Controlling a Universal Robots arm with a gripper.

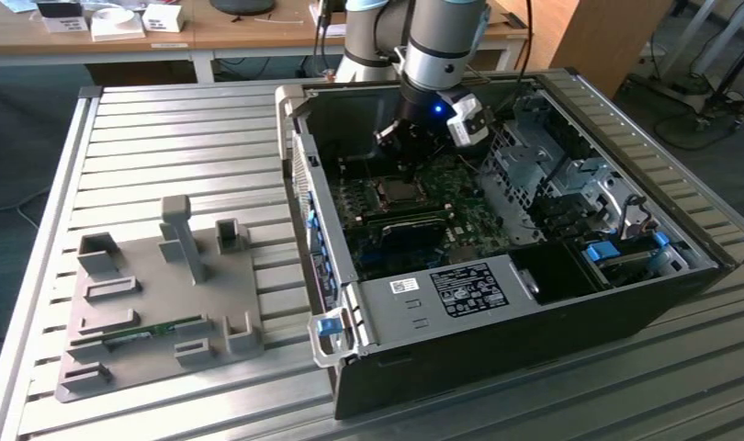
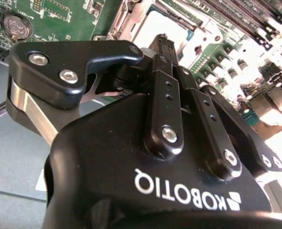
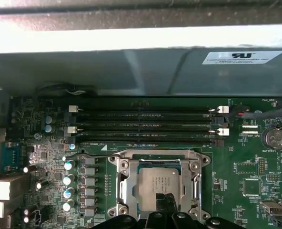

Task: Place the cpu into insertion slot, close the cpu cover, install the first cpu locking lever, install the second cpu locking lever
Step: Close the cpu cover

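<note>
Gripper: the gripper [image 3: 167, 198] is hanging right over the cpu socket [image 3: 195, 166], and its black fingers [image 2: 166, 90] are pointing down at the socket's middle.
Jaws: they are pressing together at the tips, closed, with nothing showing between them.
Cpu: the cpu [image 3: 155, 183] is lying flat inside the socket, silver-grey top facing up, directly under the fingertips; whether the tips are touching it is not clear.
Cpu cover: the cpu cover [image 3: 124, 186] is lying flat on the socket, framing the cpu through its square opening.
Locking levers: their position beside the socket is not clear.
Arm: in the exterior view the arm [image 1: 445, 37] is reaching down into the open computer case [image 1: 495, 349], ending above the socket.
Memory slots: the long dark memory slots [image 3: 146, 128] are running just beside the socket, on the side away from the gripper's body.
Capacitors: a row of silver-topped capacitors [image 3: 68, 186] is standing near one edge of the socket.
Coin battery: the coin battery [image 3: 273, 138] is sitting on the green board, well apart from the socket.
Fixture tray: the grey fixture tray [image 1: 140, 303] is resting on the slatted metal table [image 1: 176, 138], outside the case and well apart from the socket, toward the exterior view's left.
Memory stick: a green memory stick [image 1: 140, 333] is lying in that tray.
</note>
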